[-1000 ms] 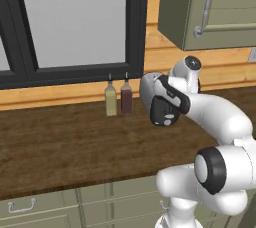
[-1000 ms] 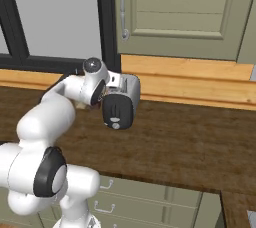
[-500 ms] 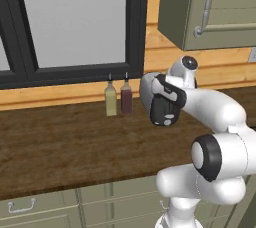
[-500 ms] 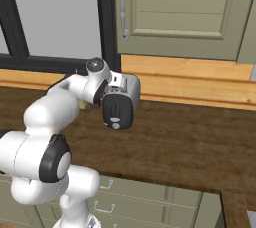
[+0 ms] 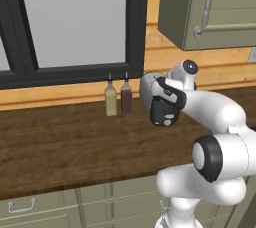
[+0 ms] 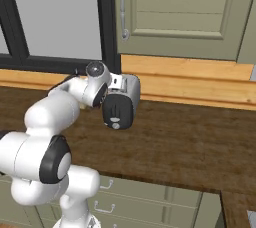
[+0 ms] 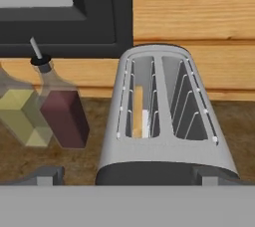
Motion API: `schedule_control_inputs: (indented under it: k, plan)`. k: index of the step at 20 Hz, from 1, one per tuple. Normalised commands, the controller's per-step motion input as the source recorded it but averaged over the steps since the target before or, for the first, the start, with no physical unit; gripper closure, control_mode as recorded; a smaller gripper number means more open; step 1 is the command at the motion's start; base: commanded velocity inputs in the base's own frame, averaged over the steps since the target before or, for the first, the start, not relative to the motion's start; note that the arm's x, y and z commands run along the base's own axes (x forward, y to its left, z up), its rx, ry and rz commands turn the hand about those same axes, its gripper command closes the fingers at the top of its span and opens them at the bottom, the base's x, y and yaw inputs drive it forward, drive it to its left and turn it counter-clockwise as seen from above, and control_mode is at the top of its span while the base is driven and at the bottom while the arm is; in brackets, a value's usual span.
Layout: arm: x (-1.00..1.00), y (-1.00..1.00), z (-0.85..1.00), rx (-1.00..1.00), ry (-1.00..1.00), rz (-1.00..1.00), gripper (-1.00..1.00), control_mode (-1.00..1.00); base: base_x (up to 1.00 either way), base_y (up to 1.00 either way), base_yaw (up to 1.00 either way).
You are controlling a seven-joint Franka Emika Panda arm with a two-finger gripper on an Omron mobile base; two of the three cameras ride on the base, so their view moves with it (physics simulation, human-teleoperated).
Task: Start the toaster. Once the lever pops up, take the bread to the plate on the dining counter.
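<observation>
The toaster fills the middle of the hand view, a silver two-slot box standing on the dark wood counter against the timber wall, and the bread sits edge-on inside its left slot, sunk between the wire guides at about 9 o'clock from the empty right slot. At 9 o'clock from the toaster stand a dark red bottle and, further out the same way, a yellow bottle, both near but apart from it. The gripper hangs over the toaster's near end with its jaws spread as wide as they go and nothing between them; one fingertip shows at 7 o'clock, the other at 5 o'clock. In both base views the toaster's front end shows beside the gripper, and the lever can be made out low on it. The step in hand looks to be waiting for the toaster: the lever is already down, so the hand should stay over the toaster until the bread pops up, then take it, keeping clear of the bottles at 9 o'clock and not nudging the toaster body sideways
</observation>
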Motion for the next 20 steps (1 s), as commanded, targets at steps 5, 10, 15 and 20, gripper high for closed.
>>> schedule_control_inputs:
  k: [5,10,15,20]
  plan:
    - [0.03,-0.05,0.00,0.00,-0.09,0.00,-1.00,-1.00,0.00,0.00,0.00]
    - [0.02,-0.08,0.00,0.00,-0.04,0.00,-1.00,-1.00,0.00,0.00,0.00]
    - [0.03,0.00,0.00,0.00,0.00,0.00,-1.00,-1.00,0.00,0.00,0.00]
    - [0.14,0.00,0.00,0.00,0.00,0.00,-1.00,-1.00,0.00,0.00,0.00]
